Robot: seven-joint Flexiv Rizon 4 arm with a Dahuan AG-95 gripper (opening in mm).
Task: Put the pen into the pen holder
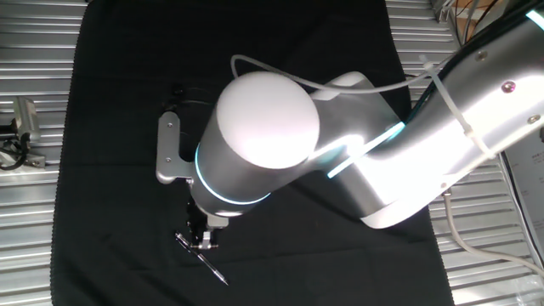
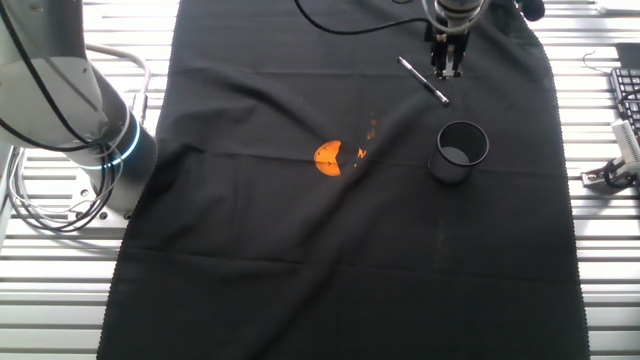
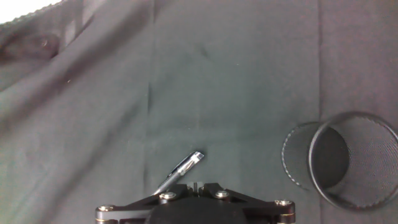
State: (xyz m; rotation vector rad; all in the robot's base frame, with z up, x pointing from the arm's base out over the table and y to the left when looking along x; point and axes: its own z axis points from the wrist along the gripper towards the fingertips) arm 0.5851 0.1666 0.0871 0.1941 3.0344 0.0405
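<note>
Above the black cloth (image 2: 300, 250), the gripper (image 2: 446, 71) hovers just beside the pen (image 2: 424, 80), fingers narrowly set; whether they grip, I cannot tell. Pen holder (image 2: 459, 151) stands nearby.

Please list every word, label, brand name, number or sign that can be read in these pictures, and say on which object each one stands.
There is no readable text in any view.
The pen: no print can be made out; too small.
The pen holder: plain black mesh, no label.
The gripper and the arm: no visible lettering or logo.
The keyboard at the edge of the other fixed view: keys too small and blurred to read.
</note>
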